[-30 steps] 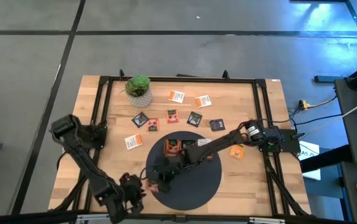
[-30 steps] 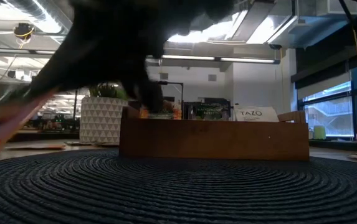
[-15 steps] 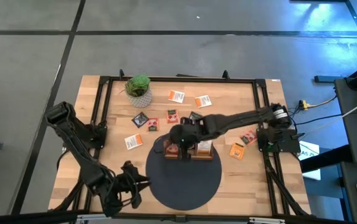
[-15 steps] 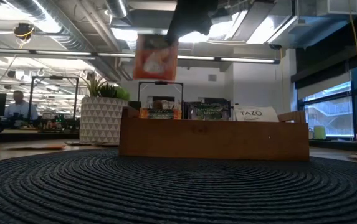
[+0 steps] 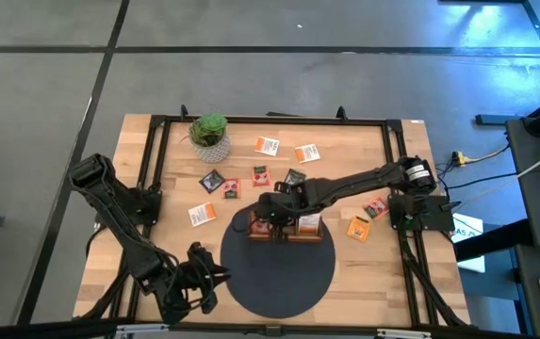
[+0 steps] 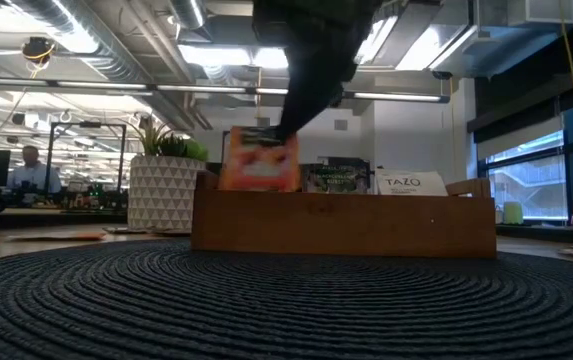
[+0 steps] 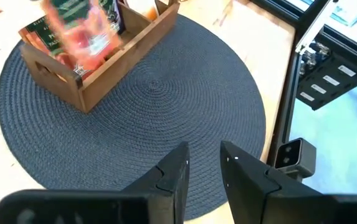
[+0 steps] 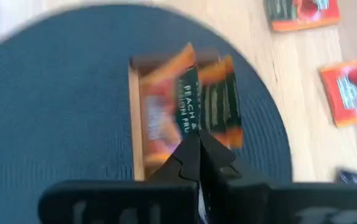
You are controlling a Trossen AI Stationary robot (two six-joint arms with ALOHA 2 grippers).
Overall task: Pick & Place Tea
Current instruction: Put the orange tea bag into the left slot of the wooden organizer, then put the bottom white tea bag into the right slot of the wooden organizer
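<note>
An orange tea packet [image 6: 259,162] hangs from my shut right gripper [image 8: 196,142] over the left compartment of the brown wooden tray [image 6: 344,225]. The tray stands on the round dark mat [image 5: 279,273]; a dark green packet [image 6: 338,178] and a white one [image 6: 413,183] stand upright in it. More tea packets [image 5: 267,145] lie flat on the table beyond the tray. My left gripper [image 7: 203,167] is open over the mat's near left edge, with nothing between its fingers. My right gripper pinches the orange packet's top edge [image 8: 189,126] between its two fingers. The fingers come from above, slanting down from the table's right. The packet hangs upright below them, its lower edge at the tray's rim [image 6: 256,190]; whether it touches the tray, I cannot tell.
A small potted plant [image 5: 210,135] stands at the far left of the table. Loose packets lie left [image 5: 202,215] and right [image 5: 358,228] of the mat. A black frame [image 5: 156,151] runs around the table's edges.
My right gripper has carried the orange packet from the mat's near left part up and toward the far edge to the tray, then down over its left compartment. My left gripper has risen a little at the mat's near left edge.
</note>
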